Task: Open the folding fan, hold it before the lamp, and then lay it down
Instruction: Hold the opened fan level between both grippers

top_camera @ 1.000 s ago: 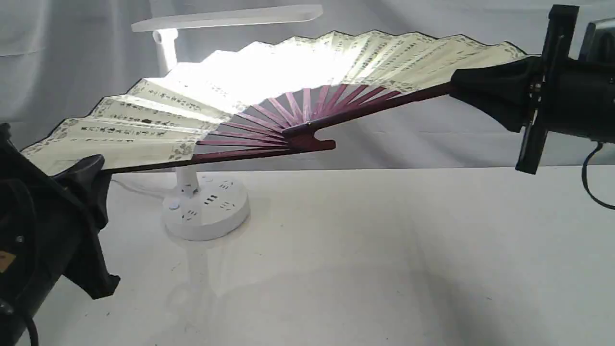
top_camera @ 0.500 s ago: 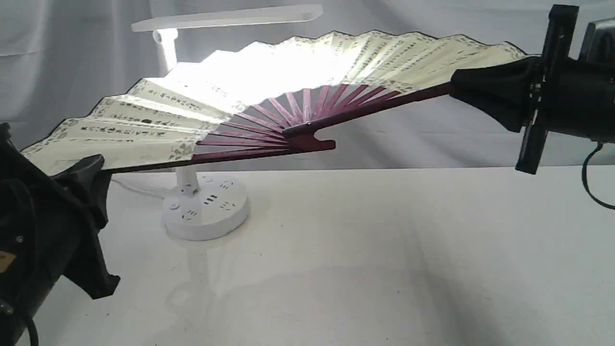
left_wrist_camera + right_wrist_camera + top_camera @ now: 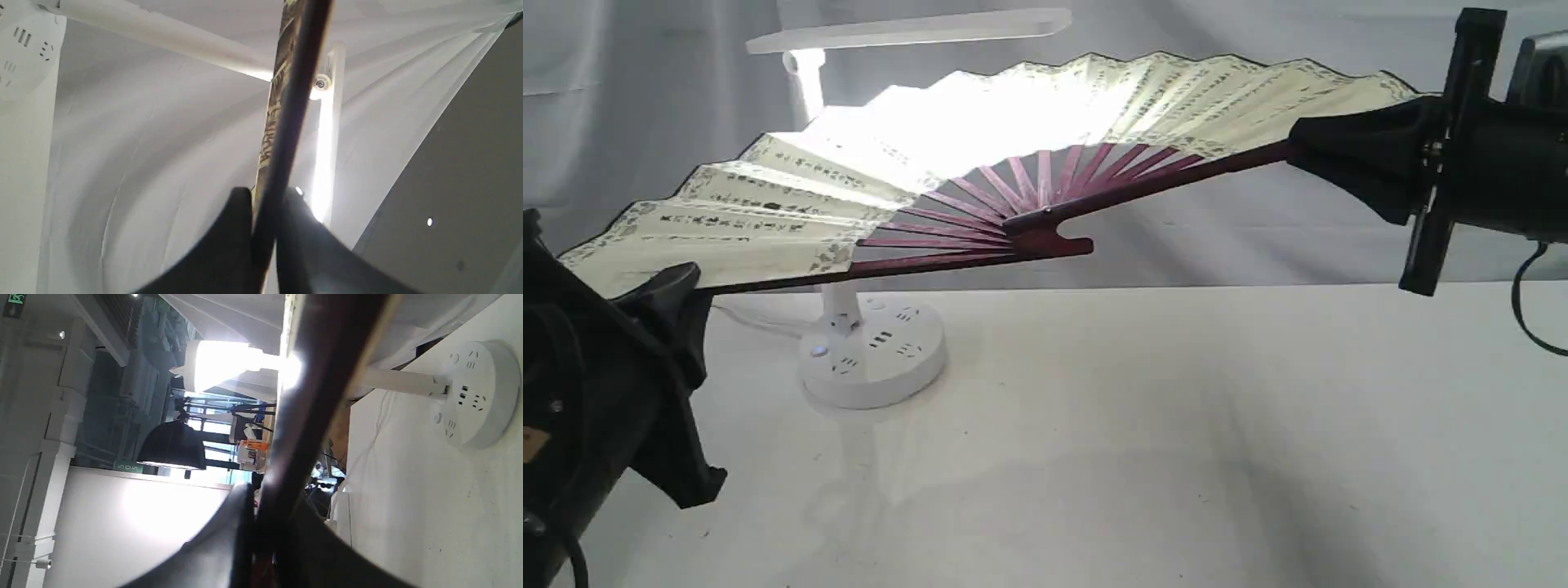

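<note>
Exterior view, operator: any change over the last second?

Operator: None I can find. The folding fan (image 3: 1013, 139) stays fully spread between my left gripper (image 3: 674, 294) and right gripper (image 3: 1307, 143), clear of the table (image 3: 1176, 449). The lamp (image 3: 872, 359) stands behind it, nearer the left gripper, and glows through the leaf. I judge the hold step under way; laying down remains.

Supervisor: What do the wrist views add?

Operator: Grip detail. Each shows its jaws pinched together on a dark guard, seen edge-on, which the exterior view hides behind the black fingers. They cannot show the spread or the glow; only the exterior view does.
</note>
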